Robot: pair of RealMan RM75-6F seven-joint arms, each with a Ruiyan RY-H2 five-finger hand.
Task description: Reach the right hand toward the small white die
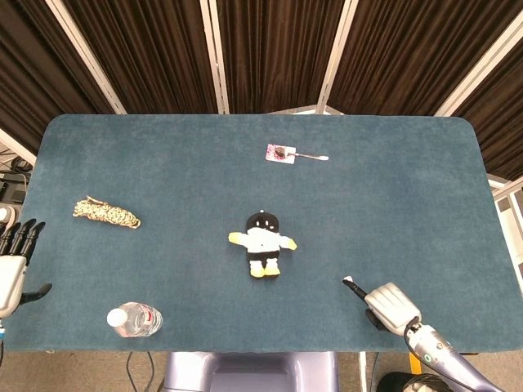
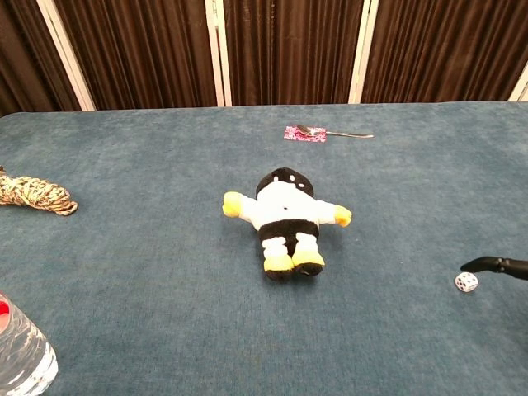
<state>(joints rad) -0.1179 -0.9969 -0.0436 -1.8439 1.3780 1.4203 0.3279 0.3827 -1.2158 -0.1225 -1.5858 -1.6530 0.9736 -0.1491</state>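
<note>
The small white die [image 2: 466, 282] lies on the blue table [image 1: 392, 204] near its front right. My right hand [image 1: 391, 306] hovers by the front edge, back upward, holding nothing. One dark finger [image 1: 353, 286] stretches left toward the die, and I cannot make out the die apart from its tip in the head view. In the chest view that fingertip [image 2: 472, 266] hangs just above and behind the die, and I cannot tell whether they touch. My left hand [image 1: 12, 265] rests off the table's left edge with its fingers spread, empty.
A black, white and yellow plush toy [image 1: 262, 243] lies mid-table, left of the die. A spoon on a pink card [image 1: 282, 153] sits further back. A coil of rope [image 1: 105, 213] and a water bottle [image 1: 135, 319] are at the left.
</note>
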